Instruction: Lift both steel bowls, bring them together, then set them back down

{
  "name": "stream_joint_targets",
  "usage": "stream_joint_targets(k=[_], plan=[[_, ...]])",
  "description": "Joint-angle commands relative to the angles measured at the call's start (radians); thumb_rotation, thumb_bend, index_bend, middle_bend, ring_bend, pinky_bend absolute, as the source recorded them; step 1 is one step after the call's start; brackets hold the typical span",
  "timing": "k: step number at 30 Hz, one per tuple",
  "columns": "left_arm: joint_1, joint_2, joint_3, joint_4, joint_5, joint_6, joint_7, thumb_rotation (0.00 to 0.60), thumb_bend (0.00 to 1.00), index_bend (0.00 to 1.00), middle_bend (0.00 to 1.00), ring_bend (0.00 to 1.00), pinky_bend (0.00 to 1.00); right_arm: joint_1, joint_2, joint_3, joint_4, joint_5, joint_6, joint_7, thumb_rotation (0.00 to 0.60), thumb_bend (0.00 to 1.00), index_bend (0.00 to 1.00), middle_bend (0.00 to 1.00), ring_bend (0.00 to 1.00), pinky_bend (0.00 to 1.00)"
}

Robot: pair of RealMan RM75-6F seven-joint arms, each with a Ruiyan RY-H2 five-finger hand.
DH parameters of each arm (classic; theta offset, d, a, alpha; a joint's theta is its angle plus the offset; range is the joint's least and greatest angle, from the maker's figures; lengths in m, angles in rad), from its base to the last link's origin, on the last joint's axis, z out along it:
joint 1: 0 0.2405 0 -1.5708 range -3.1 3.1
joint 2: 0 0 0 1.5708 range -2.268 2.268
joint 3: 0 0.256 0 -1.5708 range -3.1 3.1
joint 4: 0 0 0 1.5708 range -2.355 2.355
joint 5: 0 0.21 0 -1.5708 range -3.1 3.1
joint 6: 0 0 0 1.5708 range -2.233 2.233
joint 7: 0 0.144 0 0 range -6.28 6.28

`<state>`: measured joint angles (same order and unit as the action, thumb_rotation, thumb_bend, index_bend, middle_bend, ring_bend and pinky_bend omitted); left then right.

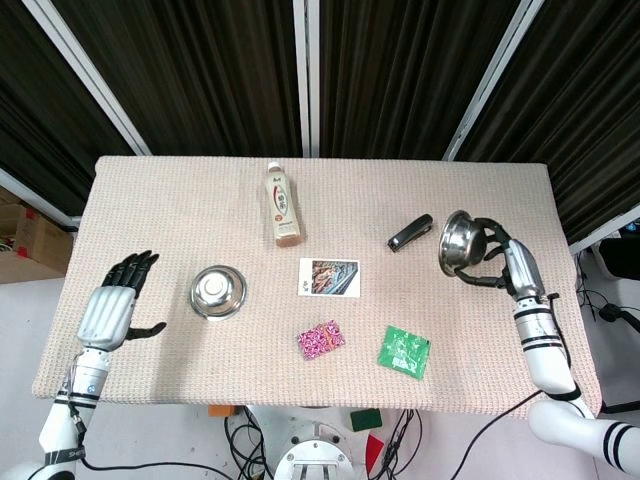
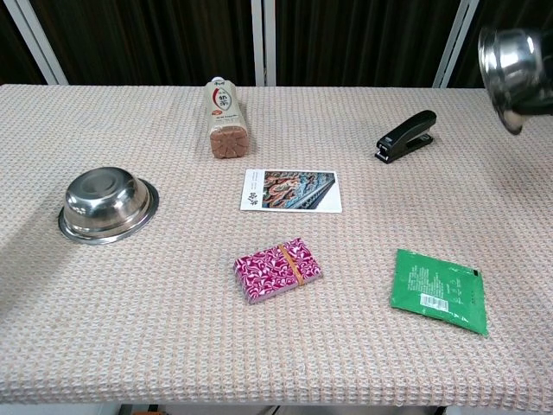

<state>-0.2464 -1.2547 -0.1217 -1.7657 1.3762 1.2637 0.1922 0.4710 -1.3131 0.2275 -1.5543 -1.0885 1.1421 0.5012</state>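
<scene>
Count: two steel bowls, one (image 1: 218, 291) resting upside down, one (image 1: 459, 243) lifted off the surface. One bottle (image 1: 283, 206), lying flat. One black stapler (image 1: 411, 232). One picture card (image 1: 329, 277). One pink patterned packet (image 1: 321, 338). One green sachet (image 1: 404, 351). Two hands: left (image 1: 113, 312), right (image 1: 512, 266).

Place: robot lab / test rig.
Signs: black curtains (image 1: 190, 70) as backdrop, cables (image 1: 405, 440) on floor under cloth-covered table (image 1: 180, 185).
</scene>
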Motion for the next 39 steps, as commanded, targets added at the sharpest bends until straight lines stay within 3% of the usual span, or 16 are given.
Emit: stream_joint_targets(k=[1, 5, 10, 16, 34, 39], plan=[[-0.064, 0.0, -0.011, 0.023, -0.047, -0.114, -0.058, 0.6, 0.0, 0.04, 0.06, 0.0, 0.12, -0.087, -0.003, 0.157, -0.078, -0.085, 0.032, 0.514, 0.6, 0.18, 0.68, 0.55, 0.51, 0.47], [-0.117, -0.016, -0.014, 0.057, -0.075, -0.194, -0.057, 0.6, 0.0, 0.04, 0.06, 0.01, 0.13, -0.098, 0.033, 0.203, -0.128, -0.088, -0.017, 0.684, 0.6, 0.18, 0.68, 0.55, 0.51, 0.47], [-0.171, -0.086, -0.025, 0.127, -0.094, -0.239, -0.058, 0.6, 0.0, 0.04, 0.06, 0.01, 0.13, -0.09, 0.04, 0.214, -0.139, -0.132, -0.042, 0.754, 0.6, 0.18, 0.69, 0.55, 0.51, 0.47], [-0.228, -0.144, -0.033, 0.207, -0.128, -0.3, -0.053, 0.6, 0.0, 0.04, 0.06, 0.01, 0.13, -0.08, 0.023, 0.208, -0.123, -0.146, -0.054, 0.752, 0.6, 0.18, 0.69, 0.55, 0.51, 0.47], [-0.344, -0.181, -0.007, 0.33, -0.202, -0.466, -0.048, 0.6, 0.0, 0.09, 0.09, 0.03, 0.13, -0.076, 0.014, 0.192, -0.095, -0.153, -0.073, 0.727, 0.6, 0.18, 0.69, 0.55, 0.51, 0.47], [-0.362, -0.181, -0.005, 0.341, -0.211, -0.478, -0.044, 0.6, 0.0, 0.21, 0.17, 0.11, 0.19, -0.077, 0.013, 0.192, -0.09, -0.148, -0.074, 0.723, 0.6, 0.18, 0.69, 0.55, 0.51, 0.47]])
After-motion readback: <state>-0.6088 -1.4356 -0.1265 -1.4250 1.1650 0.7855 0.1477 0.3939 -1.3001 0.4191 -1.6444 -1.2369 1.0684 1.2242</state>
